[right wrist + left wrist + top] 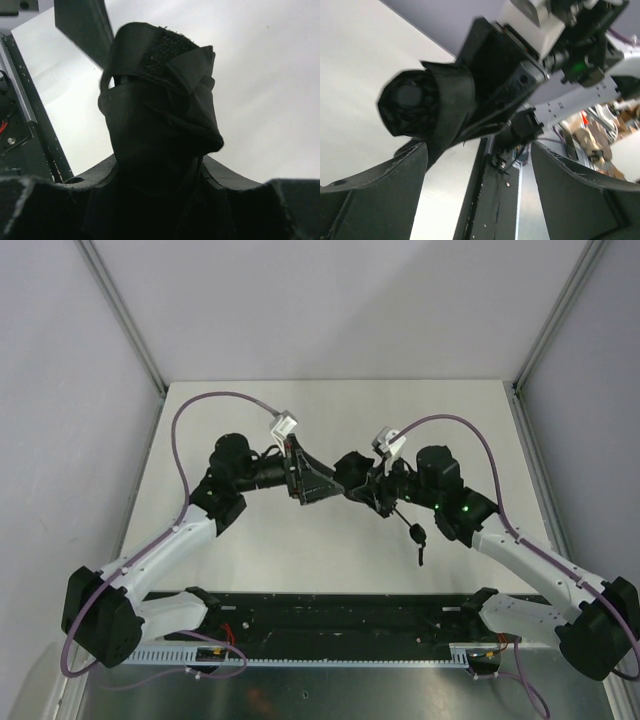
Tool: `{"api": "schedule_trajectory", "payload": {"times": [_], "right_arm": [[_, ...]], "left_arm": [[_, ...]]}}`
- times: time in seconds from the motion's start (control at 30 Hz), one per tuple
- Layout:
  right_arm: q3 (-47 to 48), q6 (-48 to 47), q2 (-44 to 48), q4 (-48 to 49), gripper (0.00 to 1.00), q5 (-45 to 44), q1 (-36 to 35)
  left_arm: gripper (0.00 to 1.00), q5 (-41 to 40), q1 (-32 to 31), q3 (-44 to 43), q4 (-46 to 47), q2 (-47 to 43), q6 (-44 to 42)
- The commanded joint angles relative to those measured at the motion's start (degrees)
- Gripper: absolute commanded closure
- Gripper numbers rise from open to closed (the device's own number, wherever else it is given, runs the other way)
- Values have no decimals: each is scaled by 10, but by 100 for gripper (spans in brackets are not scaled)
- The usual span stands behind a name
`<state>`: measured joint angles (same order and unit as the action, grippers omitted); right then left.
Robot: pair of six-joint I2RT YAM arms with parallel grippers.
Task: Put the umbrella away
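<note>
The umbrella [160,115] is folded into a matte black bundle with a velcro tab [161,50] wrapped over its top. My right gripper [160,169] is shut on it, one finger on each side of the bundle. In the top view both grippers meet above the middle of the table, with the umbrella [352,470] between them and its thin wrist strap [417,536] dangling below the right gripper [368,486]. My left gripper [480,146] stands open with nothing between its fingers. The umbrella's round end [415,102] sits just above its left finger [380,195]. The left gripper [303,480] is right beside the bundle.
A black rail [330,615] with the arm bases runs along the table's near edge. The white table [330,410] is closed in by grey walls with metal posts [125,320] at the back corners. Purple cables [180,440] loop over both arms.
</note>
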<state>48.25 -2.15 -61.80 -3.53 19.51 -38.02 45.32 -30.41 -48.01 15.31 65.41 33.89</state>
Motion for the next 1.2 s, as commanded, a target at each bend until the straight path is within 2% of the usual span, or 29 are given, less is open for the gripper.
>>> {"api": "schedule_trajectory", "payload": {"times": [0.0,0.13,0.23,0.37,0.43,0.47,0.6,0.67,0.7,0.8,0.93,1.17], "right_arm": [[46,18,26,7,100,47,17],[63,19,35,-11,100,85,22],[67,30,47,-19,100,110,25],[71,41,59,-26,100,128,27],[72,44,65,-28,100,122,27],[73,45,67,-29,100,118,27],[81,32,68,-43,100,80,27],[85,26,64,-55,100,41,28],[85,16,63,-59,100,18,27],[86,-5,58,-71,100,-47,28],[87,-14,53,-72,100,-92,28],[95,15,27,-26,100,-87,20]], "left_arm": [[14,64,-15,1,16,6,-28],[19,72,-17,6,16,2,-34],[28,91,-20,-3,16,8,-35],[31,91,-23,-8,16,16,-37],[38,92,-28,-11,16,21,-38],[44,94,-32,-13,16,24,-38],[84,104,-40,-18,16,21,-37],[95,111,-40,-18,15,7,-36],[98,115,-40,-18,15,-4,-36],[100,126,-40,-23,14,-34,-30],[100,128,-48,-36,12,-49,-15],[100,105,-136,-61,11,9,6]]}}
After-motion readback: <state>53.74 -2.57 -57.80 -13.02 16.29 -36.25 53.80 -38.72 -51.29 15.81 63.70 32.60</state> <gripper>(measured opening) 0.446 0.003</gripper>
